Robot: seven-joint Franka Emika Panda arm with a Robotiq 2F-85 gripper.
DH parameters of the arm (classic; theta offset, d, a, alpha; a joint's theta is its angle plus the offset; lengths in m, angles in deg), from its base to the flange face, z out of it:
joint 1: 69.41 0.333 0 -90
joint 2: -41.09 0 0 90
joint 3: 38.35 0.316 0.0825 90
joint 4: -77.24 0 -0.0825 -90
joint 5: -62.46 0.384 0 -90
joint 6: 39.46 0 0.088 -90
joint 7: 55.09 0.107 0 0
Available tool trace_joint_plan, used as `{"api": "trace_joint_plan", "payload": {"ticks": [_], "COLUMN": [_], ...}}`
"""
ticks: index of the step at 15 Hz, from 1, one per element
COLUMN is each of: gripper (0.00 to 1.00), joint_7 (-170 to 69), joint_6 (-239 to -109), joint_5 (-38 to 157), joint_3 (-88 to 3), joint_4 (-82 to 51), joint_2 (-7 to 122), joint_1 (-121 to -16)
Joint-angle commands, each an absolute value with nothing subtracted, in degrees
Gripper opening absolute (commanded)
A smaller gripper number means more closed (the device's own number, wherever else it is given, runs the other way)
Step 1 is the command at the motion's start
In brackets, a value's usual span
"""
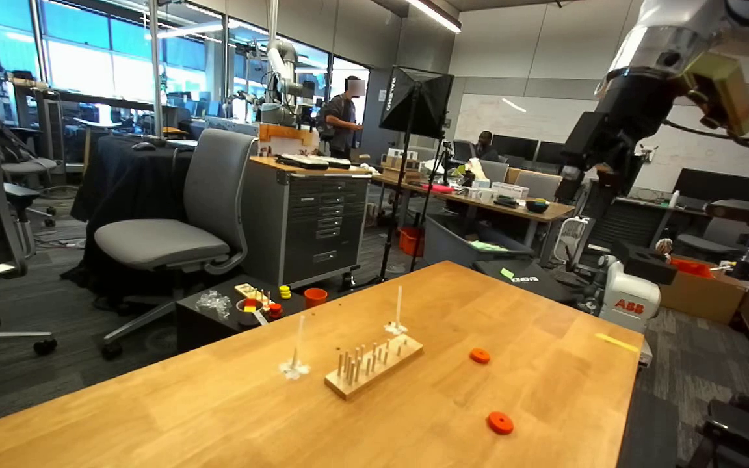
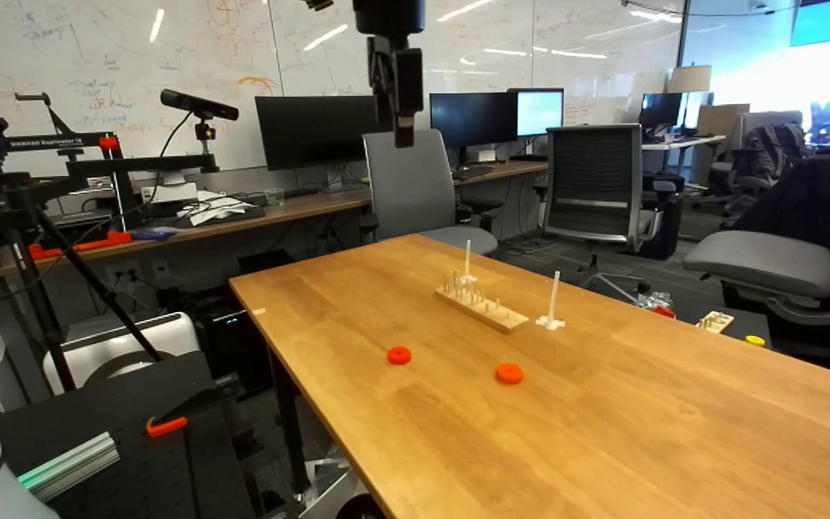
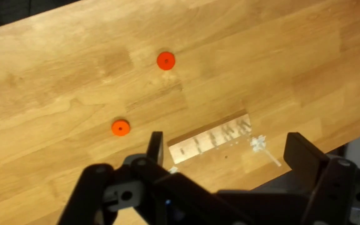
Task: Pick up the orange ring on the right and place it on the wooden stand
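Note:
Two flat red-orange rings lie apart on the table. One ring is farther from the stand; it is the right-hand one in the wrist view. The other ring lies nearer the sparse-peg end of the stand, and is the right-hand one in an exterior view. The pale wooden stand lies flat with upright pegs and no rings on it. My gripper is open and empty, high above the table.
Two thin upright rods are fixed to the wooden table close beside the stand, on the side away from the rings. A low black box with small items stands past the table edge. Chairs surround the area.

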State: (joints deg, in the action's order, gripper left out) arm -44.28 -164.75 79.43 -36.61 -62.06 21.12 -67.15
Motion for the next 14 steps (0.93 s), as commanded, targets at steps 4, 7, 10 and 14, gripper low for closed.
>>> {"api": "trace_joint_plan", "payload": {"ticks": [4, 7, 10, 14], "gripper": [1.00, 1.00, 1.00, 1.00], "joint_7": [-33.0, -35.1, -33.3, -26.8], "joint_6": [-161.0, -163.3, -163.8, -167.8], "joint_5": [76.3, 76.5, 75.9, 75.0], "joint_3": [-38.5, -38.8, -38.0, -36.6], "joint_4": [-55.4, -57.4, -57.2, -54.5], "joint_2": [29.5, 29.1, 29.8, 35.0], "joint_1": [-73.2, -73.0, -72.5, -72.4]}}
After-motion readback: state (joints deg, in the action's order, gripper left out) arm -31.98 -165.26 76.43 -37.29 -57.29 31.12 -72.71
